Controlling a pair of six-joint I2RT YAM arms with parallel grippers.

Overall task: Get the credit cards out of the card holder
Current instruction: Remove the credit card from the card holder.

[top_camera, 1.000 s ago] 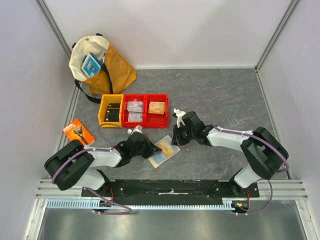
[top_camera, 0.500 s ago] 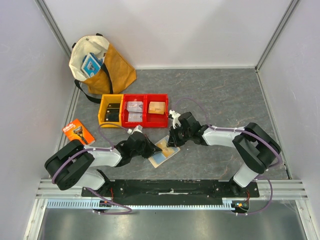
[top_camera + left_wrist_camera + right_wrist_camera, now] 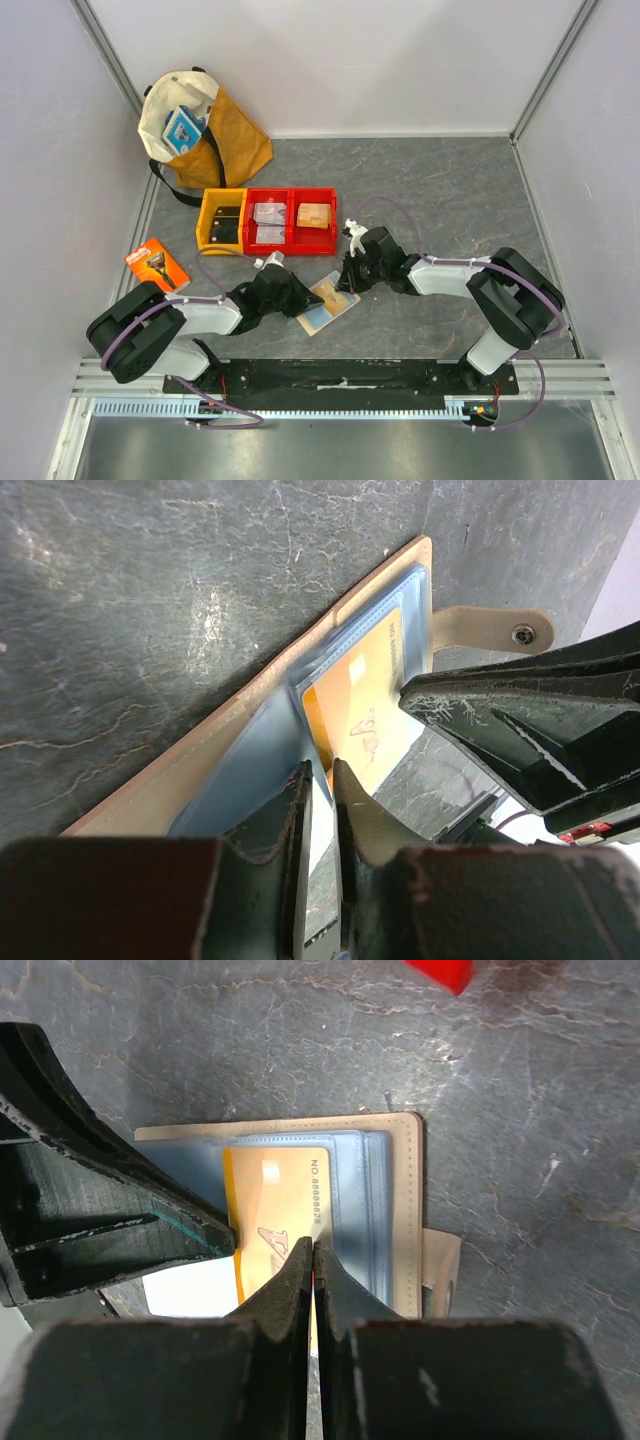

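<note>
As right gripper [image 3: 313, 1245] sits closed over yellow card [image 3: 265, 1195], left gripper [image 3: 322, 775] ajar, bins [image 3: 268, 247] nearby.

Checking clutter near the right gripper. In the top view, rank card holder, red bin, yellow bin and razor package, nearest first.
1. Card holder, at the right gripper tips.
2. Red bin, just behind.
3. Yellow bin, behind and left.
4. Razor package, far left.

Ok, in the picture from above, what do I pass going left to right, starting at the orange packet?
Orange razor package → yellow bin → red bin with clear packets → red bin with the tan block.
</note>
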